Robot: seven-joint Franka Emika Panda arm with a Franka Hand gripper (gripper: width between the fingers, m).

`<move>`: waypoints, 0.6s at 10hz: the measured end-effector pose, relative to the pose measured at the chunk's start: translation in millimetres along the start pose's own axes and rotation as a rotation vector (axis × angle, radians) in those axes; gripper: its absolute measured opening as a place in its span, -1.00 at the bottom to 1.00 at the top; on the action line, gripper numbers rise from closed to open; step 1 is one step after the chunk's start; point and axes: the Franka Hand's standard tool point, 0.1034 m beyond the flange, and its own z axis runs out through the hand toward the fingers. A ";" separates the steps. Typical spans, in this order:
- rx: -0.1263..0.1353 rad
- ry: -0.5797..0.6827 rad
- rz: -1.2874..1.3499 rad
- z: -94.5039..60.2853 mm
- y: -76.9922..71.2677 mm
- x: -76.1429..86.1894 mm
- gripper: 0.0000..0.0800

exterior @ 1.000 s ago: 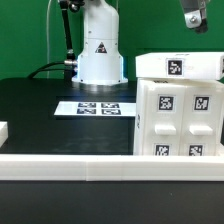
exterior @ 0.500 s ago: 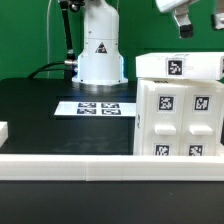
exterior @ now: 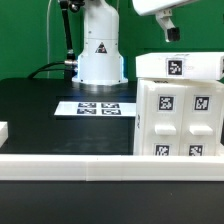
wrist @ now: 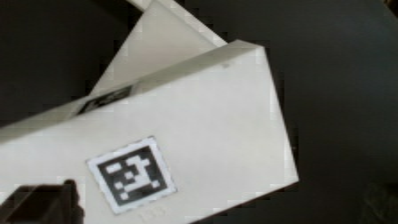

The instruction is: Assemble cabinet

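Watching the cabinet (exterior: 180, 110), I see it has not budged: it stands upright at the exterior view's right of the table, tagged drawer fronts facing the camera. What has changed is the arm. Over the last second the gripper (exterior: 170, 34) has turned almost on the spot, and it now hangs above the cabinet's top panel, well clear of it. The wrist view looks down on that tagged top panel (wrist: 178, 130). The jaws stand wide open, and I see nothing in them. I read this as lining up for a descent, with no contact yet.

The black table (exterior: 40, 110) is matte and flat, with a green curtain (exterior: 25, 30) behind and a white rail (exterior: 70, 165) along its front. The marker board (exterior: 98, 107) lies before the robot base (exterior: 100, 55).
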 end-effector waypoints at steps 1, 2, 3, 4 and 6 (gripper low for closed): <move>-0.029 0.018 -0.190 0.7 0.6 -0.7 0.99; -0.032 0.020 -0.340 0.9 -0.8 -1.5 0.99; -0.040 0.024 -0.437 1.2 -2.2 -3.0 0.99; -0.051 0.024 -0.599 1.7 -3.2 -4.8 0.99; -0.061 0.003 -0.829 1.7 -2.0 -6.6 0.99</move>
